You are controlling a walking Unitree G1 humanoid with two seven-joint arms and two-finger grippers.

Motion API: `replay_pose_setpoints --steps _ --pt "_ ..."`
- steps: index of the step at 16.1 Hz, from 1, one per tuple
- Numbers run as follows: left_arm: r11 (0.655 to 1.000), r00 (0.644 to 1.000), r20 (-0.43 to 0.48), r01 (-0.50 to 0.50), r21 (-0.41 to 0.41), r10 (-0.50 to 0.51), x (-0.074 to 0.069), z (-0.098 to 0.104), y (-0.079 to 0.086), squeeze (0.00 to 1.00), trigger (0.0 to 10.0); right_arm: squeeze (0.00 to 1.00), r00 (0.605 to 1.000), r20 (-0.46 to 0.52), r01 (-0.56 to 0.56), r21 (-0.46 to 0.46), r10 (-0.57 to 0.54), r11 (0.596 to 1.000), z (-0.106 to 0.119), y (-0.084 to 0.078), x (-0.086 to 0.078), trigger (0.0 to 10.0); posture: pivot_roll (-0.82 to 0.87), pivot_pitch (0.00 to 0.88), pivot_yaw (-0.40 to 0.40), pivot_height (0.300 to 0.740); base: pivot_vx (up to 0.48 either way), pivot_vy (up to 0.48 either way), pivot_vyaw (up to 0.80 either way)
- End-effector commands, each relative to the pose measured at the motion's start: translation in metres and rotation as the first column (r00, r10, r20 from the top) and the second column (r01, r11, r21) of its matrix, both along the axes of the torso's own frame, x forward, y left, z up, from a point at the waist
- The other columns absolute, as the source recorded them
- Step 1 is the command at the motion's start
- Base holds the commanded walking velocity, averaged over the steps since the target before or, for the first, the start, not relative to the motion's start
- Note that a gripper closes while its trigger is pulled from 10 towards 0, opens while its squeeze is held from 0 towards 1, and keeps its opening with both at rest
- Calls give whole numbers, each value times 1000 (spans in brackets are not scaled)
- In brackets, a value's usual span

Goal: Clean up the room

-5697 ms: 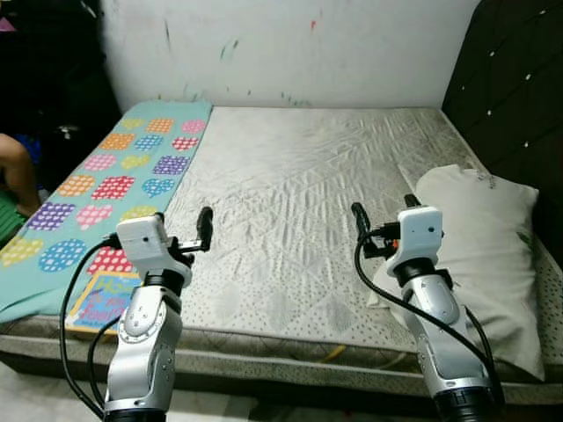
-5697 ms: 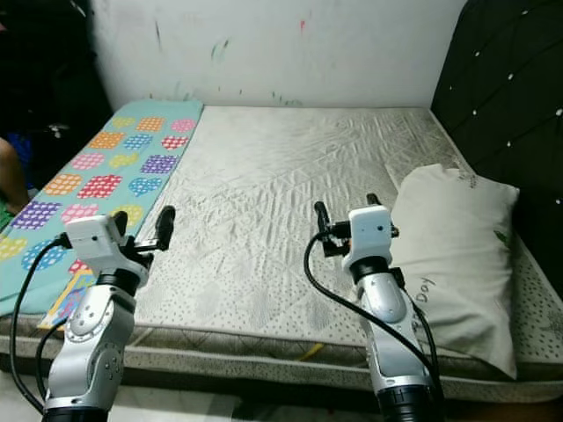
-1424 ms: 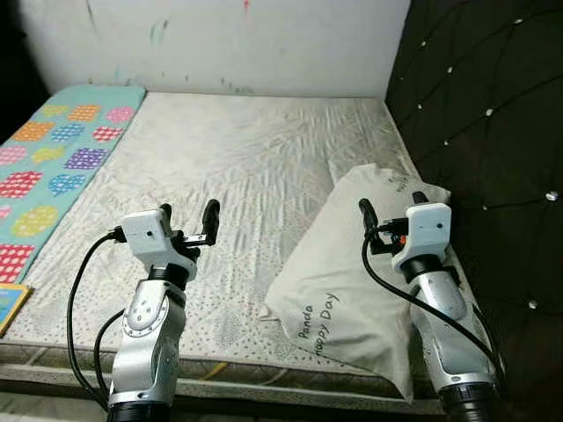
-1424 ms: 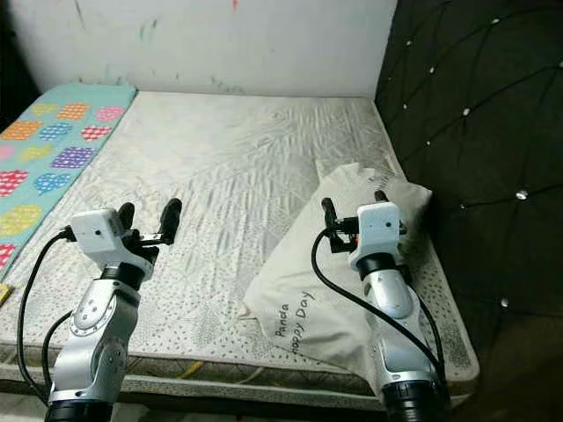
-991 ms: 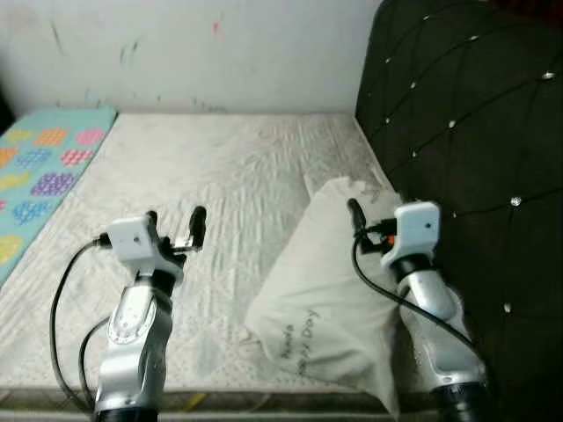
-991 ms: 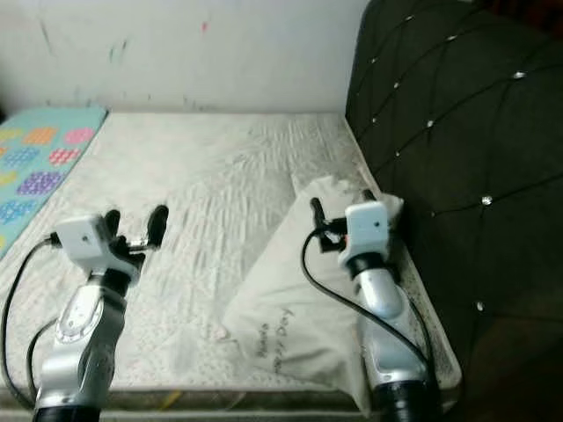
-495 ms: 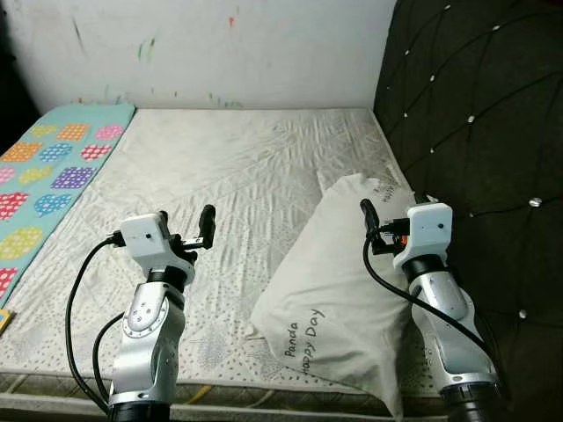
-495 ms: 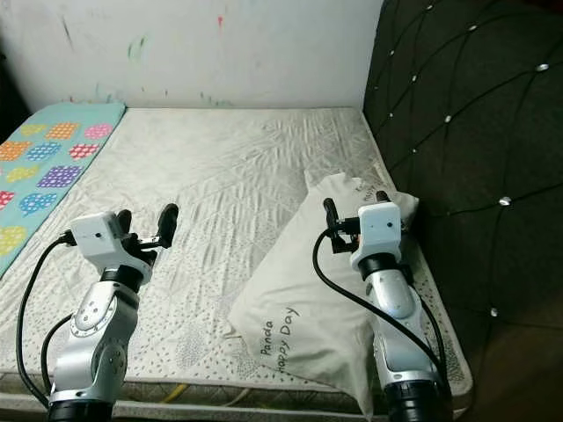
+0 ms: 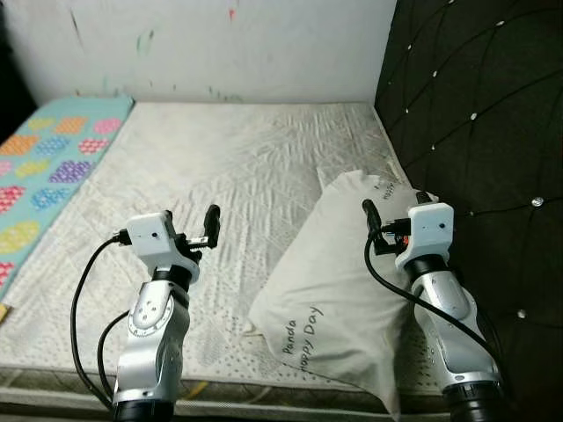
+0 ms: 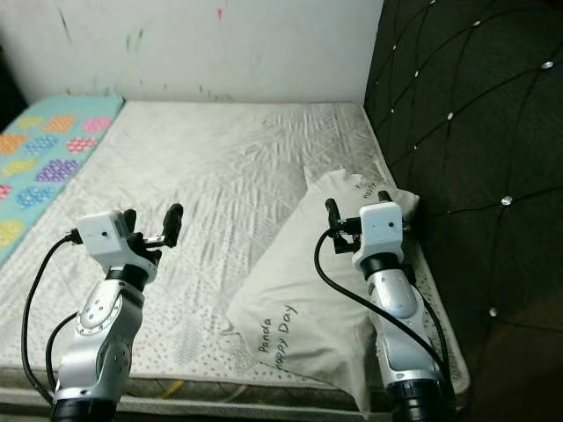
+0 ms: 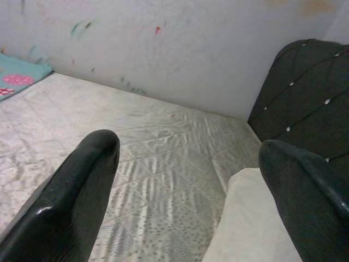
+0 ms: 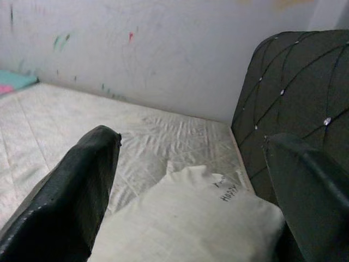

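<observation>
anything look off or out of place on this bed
The pillow lies askew, slanted across the mattress with a corner hanging past the front edge instead of square against the headboard. The wall has crayon-like marks.

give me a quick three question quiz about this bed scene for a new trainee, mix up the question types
1. True or false: the right hand is gripping the pillow.
2. Which lies nearest the dark headboard? A) the teal spotted sheet B) the pillow C) the left hand
3. Fill in: the words printed on the pillow's near end read "Panda ____ Day".

Key: 1. False; both hands are open and held above the mattress, the right one over the pillow without closing on it. 2. B. 3. Happy.
</observation>
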State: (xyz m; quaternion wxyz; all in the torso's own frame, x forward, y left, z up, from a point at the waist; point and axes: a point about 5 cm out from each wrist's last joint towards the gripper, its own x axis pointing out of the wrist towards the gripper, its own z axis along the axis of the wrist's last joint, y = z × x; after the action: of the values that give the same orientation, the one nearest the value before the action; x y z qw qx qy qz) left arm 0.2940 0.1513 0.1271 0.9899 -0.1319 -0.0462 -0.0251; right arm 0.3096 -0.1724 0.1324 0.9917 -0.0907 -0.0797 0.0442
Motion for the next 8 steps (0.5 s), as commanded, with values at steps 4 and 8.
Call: replay_pose_setpoints --steps 4,8 --pt "999 999 31 43 -4 -43 1 8 -13 0 10000 0 1000 7 -29 -31 29 999 6 11 7 10000 -92 0 -22 740 0 0 0" --pt "999 999 2 37 -20 -37 -6 2 -14 0 10000 0 1000 -12 -28 -21 28 999 -4 14 2 10000 -76 0 10 740 0 0 0"
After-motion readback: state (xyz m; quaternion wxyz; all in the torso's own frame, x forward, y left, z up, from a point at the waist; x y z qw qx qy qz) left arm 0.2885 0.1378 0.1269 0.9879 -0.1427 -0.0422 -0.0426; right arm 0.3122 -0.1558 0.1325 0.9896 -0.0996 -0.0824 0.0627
